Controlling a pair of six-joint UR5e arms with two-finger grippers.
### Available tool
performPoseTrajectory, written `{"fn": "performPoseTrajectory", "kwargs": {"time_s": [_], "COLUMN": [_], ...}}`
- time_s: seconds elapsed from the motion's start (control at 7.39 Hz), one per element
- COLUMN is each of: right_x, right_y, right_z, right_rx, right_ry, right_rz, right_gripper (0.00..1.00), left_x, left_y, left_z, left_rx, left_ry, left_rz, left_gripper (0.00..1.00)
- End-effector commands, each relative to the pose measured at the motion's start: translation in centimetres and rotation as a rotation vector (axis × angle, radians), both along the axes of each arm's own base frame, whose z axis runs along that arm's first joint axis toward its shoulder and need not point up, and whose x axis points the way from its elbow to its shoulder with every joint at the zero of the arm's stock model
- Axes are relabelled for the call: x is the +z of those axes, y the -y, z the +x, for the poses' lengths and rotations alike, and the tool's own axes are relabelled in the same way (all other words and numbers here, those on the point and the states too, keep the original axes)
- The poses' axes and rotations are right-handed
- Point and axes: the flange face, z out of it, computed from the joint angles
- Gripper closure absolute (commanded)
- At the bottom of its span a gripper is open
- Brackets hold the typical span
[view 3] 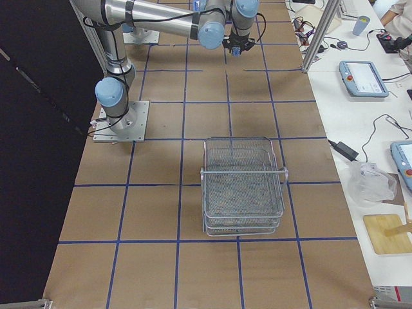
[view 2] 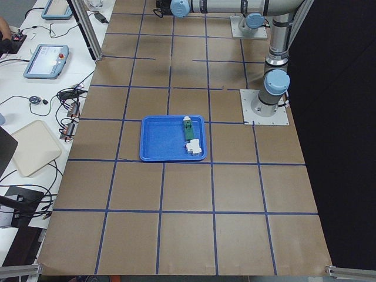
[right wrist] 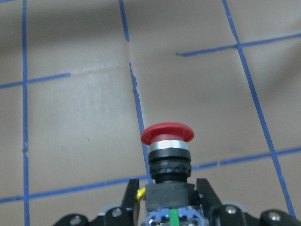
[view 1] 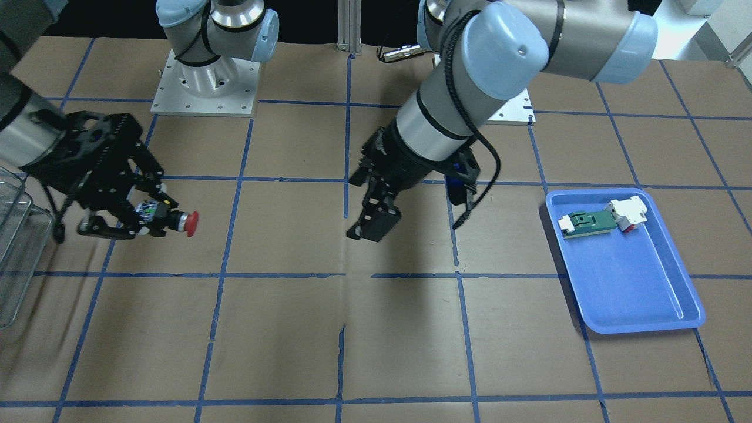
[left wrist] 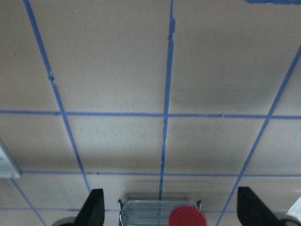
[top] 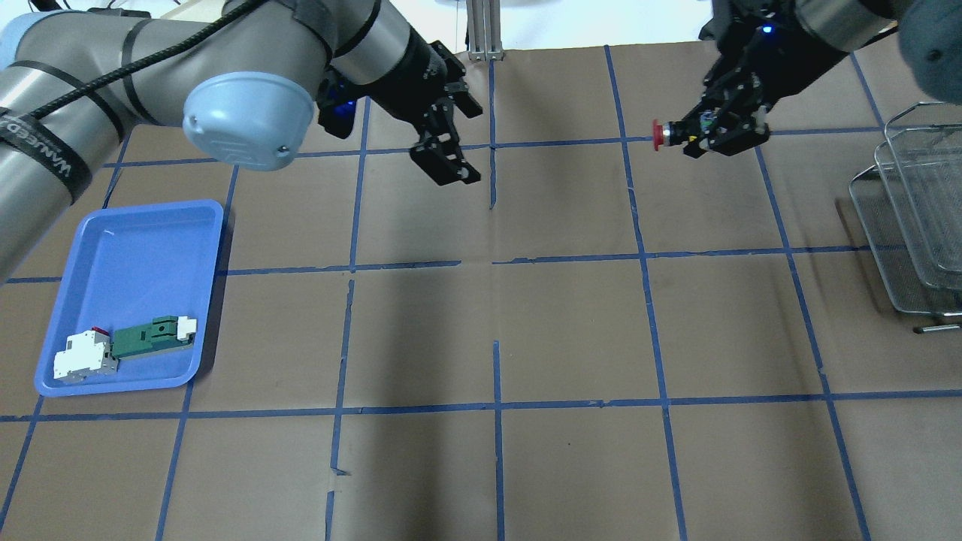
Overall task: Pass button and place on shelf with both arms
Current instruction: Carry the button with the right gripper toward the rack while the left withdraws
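The button [view 1: 176, 221] has a red mushroom cap and a black body. My right gripper [view 1: 150, 222] is shut on its rear end and holds it level above the table, cap pointing toward the table's middle. It also shows in the overhead view [top: 669, 133] and the right wrist view [right wrist: 167, 141]. My left gripper [view 1: 373, 226] is open and empty over the table's middle, well apart from the button; its fingers [left wrist: 94, 207] stand wide. The wire-mesh shelf [top: 909, 218] stands on the table beyond my right gripper, and shows whole in the exterior right view [view 3: 243, 187].
A blue tray [top: 135, 248] at my left holds a green-and-white flat part [top: 150, 336] and a white-and-red block [top: 83, 357]. The table is brown paper with a blue tape grid. Both arm bases are bolted at the robot's side of the table.
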Motion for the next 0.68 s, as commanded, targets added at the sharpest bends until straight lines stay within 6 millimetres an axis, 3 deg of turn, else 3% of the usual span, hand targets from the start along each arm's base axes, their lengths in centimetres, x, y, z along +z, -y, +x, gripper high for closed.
{"fn": "performPoseTrajectory", "kwargs": {"time_s": [0.0,0.14,0.27,0.41,0.54], "right_x": [-2.2,-3.0,-3.2,-2.9,-3.5], "right_y": [-0.1,-0.8,-2.1,-2.8,-3.2], "right_z": [-12.4,-17.5,-22.9,-27.1,-29.8], "right_rx": [0.011,0.032,0.036,0.02,0.036], "right_ry": [-0.069,-0.095,-0.119,-0.166,-0.203], "right_rz": [-0.028,-0.041,-0.059,-0.062,-0.053], "right_gripper": [1.0,1.0,1.0,1.0,1.0], "left_x": [-0.2,0.7,0.9,1.6,3.1], "left_y": [2.5,2.7,1.6,0.8,-0.4], "left_z": [9.6,12.4,15.0,16.2,16.3], "left_rx": [-0.191,-0.327,-0.465,-0.584,-0.728], "left_ry": [0.094,0.131,0.262,0.312,0.332], "left_rz": [-0.094,-0.161,-0.146,-0.144,-0.162], "left_gripper": [0.0,0.0,0.0,0.0,0.0]}}
